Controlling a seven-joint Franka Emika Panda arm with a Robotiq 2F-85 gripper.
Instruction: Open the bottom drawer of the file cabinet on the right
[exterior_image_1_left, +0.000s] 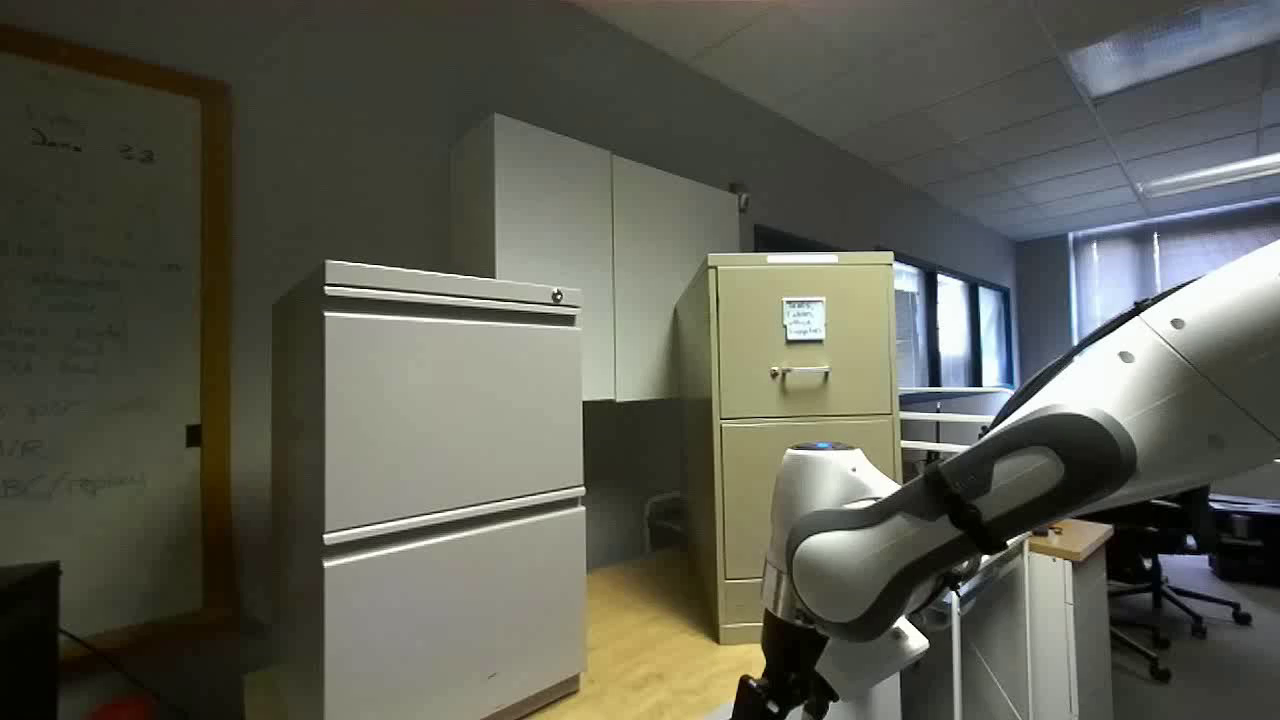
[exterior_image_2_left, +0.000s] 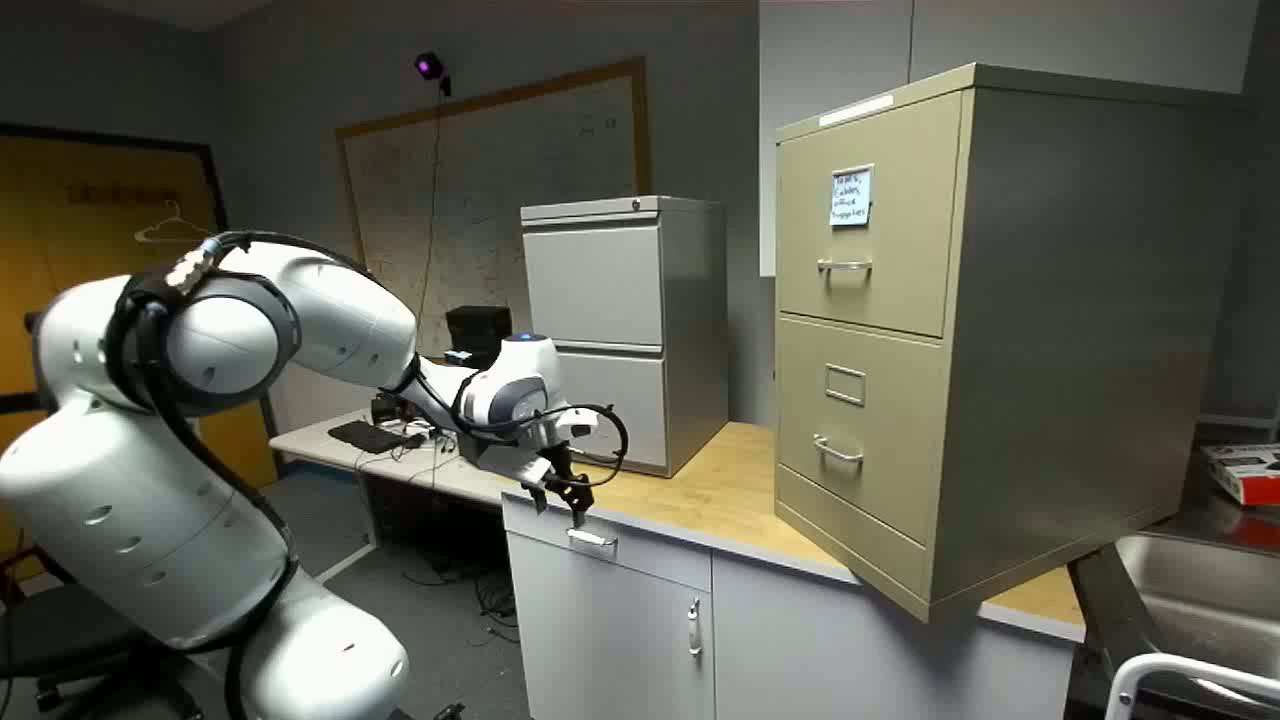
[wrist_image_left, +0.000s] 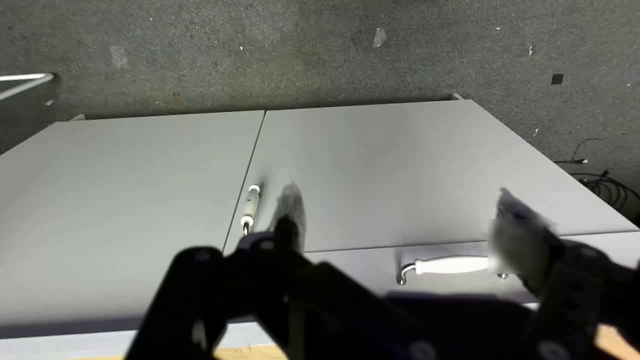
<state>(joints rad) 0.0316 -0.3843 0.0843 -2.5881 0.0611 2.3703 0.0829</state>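
The tall beige file cabinet (exterior_image_1_left: 755, 350) (exterior_image_2_left: 1075, 330) stands on the wooden counter in both exterior views, with a paper label on its upper drawer. Its plain bottom drawer (exterior_image_2_left: 890, 425) is shut, with a small metal handle (exterior_image_2_left: 838, 450) and an empty label frame. In an exterior view my arm partly covers the bottom drawer (exterior_image_1_left: 752, 500) and its handle is hidden. My gripper (exterior_image_2_left: 558, 508) (wrist_image_left: 398, 194) is open and empty, pointing down at the counter's front edge, well apart from the file cabinet. The file cabinet is out of the wrist view.
A lower light-grey cabinet (exterior_image_1_left: 450, 420) (exterior_image_2_left: 592, 285) shares the counter (exterior_image_2_left: 725, 490). Below my gripper are grey-white cupboard doors (wrist_image_left: 385, 165) and a narrow drawer with a white handle (exterior_image_2_left: 590, 537) (wrist_image_left: 450, 265). A metal sink (exterior_image_2_left: 1200, 545) lies beside the file cabinet.
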